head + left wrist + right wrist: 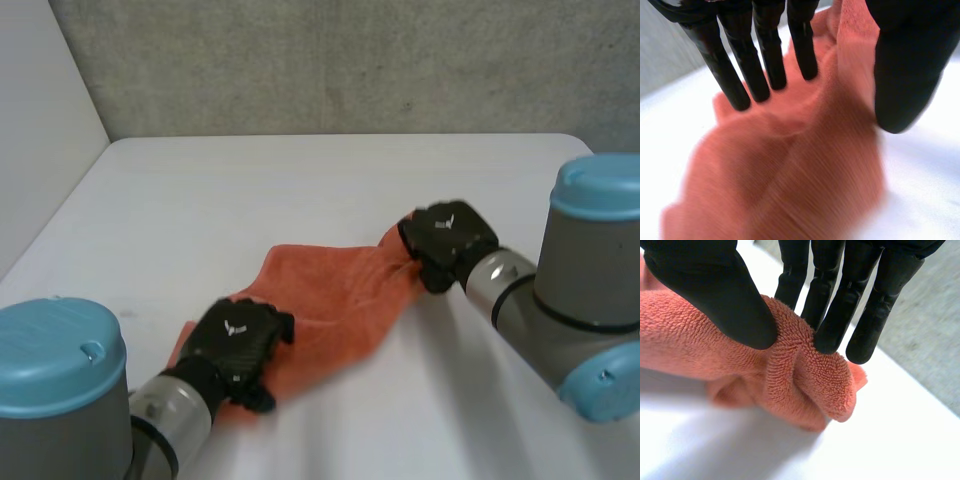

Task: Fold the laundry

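Fingers and thumb of the right hand pinch a bunched corner of the orange towel, plain in its wrist view. On the left hand, fingers spread straight over the towel's near end on the worktop.

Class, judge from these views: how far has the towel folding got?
Done: nothing folded yet; the orange towel lies rumpled on the white table, stretched between the hands. In hand: the right hand pinches one end between thumb and fingers; the left hand sits on the opposite end. Left: spreading it flat and making every fold.
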`<state>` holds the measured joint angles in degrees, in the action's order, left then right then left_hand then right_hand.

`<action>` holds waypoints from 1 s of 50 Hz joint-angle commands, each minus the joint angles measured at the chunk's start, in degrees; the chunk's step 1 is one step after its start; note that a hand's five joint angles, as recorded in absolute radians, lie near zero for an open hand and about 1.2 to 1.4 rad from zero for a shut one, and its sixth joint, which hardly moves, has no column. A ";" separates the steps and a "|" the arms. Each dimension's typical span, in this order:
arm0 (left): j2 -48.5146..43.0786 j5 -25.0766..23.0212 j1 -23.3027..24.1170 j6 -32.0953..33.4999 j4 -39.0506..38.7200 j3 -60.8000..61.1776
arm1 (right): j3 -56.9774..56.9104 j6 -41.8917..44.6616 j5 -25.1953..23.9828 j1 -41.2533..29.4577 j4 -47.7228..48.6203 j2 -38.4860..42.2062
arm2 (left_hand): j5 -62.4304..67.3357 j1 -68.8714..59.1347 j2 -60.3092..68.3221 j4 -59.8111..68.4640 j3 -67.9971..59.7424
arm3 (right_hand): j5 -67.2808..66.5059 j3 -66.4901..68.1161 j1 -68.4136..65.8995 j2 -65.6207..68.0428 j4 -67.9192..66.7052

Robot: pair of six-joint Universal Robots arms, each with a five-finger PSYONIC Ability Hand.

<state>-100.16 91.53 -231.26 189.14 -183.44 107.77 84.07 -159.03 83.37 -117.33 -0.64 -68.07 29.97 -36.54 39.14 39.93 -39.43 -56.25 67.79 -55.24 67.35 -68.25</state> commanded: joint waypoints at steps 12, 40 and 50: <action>-6.34 -1.09 -11.41 -3.88 4.58 -17.59 | 10.23 3.55 -0.58 0.35 7.32 -9.36 | -20.67 17.25 -19.84 -20.63 20.13 | -13.75 12.21 -24.76 12.65 -11.75; -23.06 -1.01 -11.41 3.16 4.67 -22.61 | 14.01 3.90 -3.31 0.17 7.59 -9.71 | -12.94 9.51 -12.11 -12.89 12.40 | -13.75 12.21 -24.76 12.65 -11.75; -23.59 -0.83 -11.41 3.25 4.93 -22.34 | 13.93 5.75 -2.95 0.26 7.59 -9.45 | -7.23 3.80 -6.40 -7.18 6.69 | -13.75 12.21 -24.76 12.65 -11.75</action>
<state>-123.69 90.60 -242.66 192.41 -178.68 85.27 98.01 -154.50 80.20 -117.11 6.94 -77.66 15.62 -25.36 25.17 25.44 -25.29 -56.25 67.89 -55.24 67.35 -68.25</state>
